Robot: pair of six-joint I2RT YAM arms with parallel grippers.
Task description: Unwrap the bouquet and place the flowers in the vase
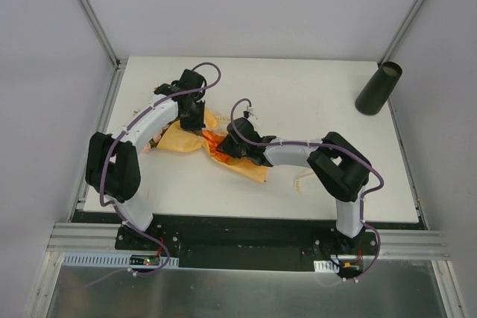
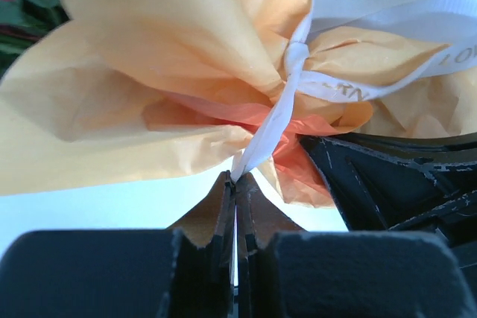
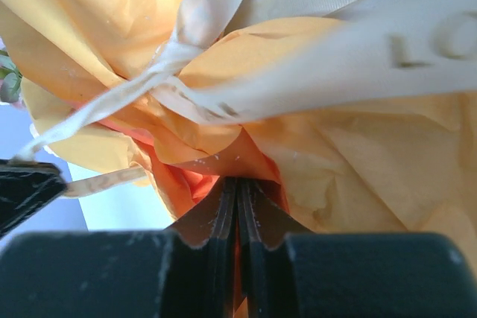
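Observation:
The bouquet (image 1: 186, 139) lies mid-table, its crinkly orange paper (image 2: 149, 57) gathered by a cream ribbon (image 2: 276, 121) knotted at the waist. My left gripper (image 2: 235, 176) is shut on the ribbon's loose end, which runs taut up to the knot (image 2: 296, 56). My right gripper (image 3: 238, 180) is shut on a fold of the orange paper (image 3: 358, 161) just below the knot (image 3: 175, 53). From above, the left gripper (image 1: 195, 123) and right gripper (image 1: 223, 147) meet over the bundle. Of the flowers only some pink heads and green leaves (image 2: 22, 5) show. The vase (image 1: 378, 88) stands at the back right corner.
A cream ribbon strand (image 1: 302, 180) lies on the white table (image 1: 298, 102) near the right arm's elbow. Grey walls and frame posts close in the sides. The right gripper's black body (image 2: 395, 176) sits close beside the left fingers.

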